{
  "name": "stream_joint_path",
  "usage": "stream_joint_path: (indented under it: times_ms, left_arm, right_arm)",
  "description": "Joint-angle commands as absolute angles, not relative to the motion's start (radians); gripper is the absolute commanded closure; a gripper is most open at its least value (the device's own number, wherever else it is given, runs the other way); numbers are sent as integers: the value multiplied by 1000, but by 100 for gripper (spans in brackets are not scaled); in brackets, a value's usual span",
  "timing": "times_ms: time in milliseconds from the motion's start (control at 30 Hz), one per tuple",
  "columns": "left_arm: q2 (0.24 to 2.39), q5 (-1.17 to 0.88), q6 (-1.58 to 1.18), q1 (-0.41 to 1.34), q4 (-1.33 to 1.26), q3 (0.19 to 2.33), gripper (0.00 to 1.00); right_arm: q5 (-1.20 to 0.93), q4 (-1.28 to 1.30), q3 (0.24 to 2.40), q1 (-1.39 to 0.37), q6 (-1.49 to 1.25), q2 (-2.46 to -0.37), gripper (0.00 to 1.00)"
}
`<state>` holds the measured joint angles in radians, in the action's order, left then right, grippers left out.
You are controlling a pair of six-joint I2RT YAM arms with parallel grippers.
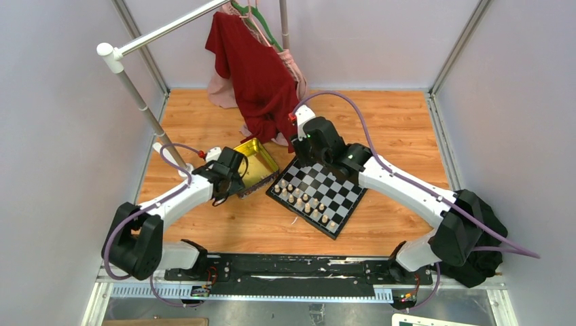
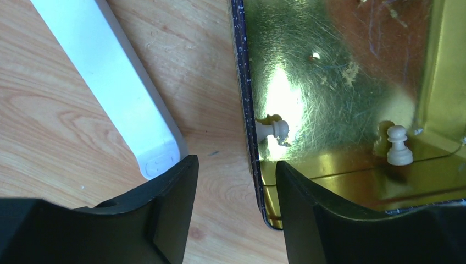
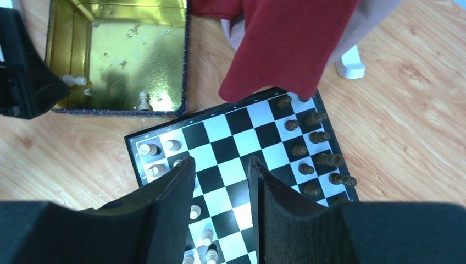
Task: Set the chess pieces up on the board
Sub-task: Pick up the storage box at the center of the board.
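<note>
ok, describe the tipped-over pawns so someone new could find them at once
Find the gold tin just left of the chessboard, beside the left gripper. Two cream pawns are inside. One pawn lies on its side against the wall nearest that gripper; the other pawn lies on its side too.

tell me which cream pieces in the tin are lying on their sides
The cream piece by the tin's wall lies flat; the other pawn lies flat too.
</note>
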<state>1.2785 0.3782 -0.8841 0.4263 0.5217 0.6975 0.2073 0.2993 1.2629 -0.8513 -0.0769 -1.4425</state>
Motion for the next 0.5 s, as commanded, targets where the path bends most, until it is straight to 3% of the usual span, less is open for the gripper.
stream_joint_path:
  times_ms: [0,100,233,467]
  left_arm:
    - [1329,408,-895,417,474,727,44]
    - [1366,394,-892,417,465,730,51]
    - [1389,391,-885,417,464,729,68]
    - [1386,440,-851,417,477,741,82]
  right_arm:
    - [133,288,1282,-862,-23,-1462,55]
    - [108,285,1293,-862,-15,-1478,55]
    - [90,285,1306,-862,-5,-1501,55]
    - [81,270,1290,-862,-4,-1512,55]
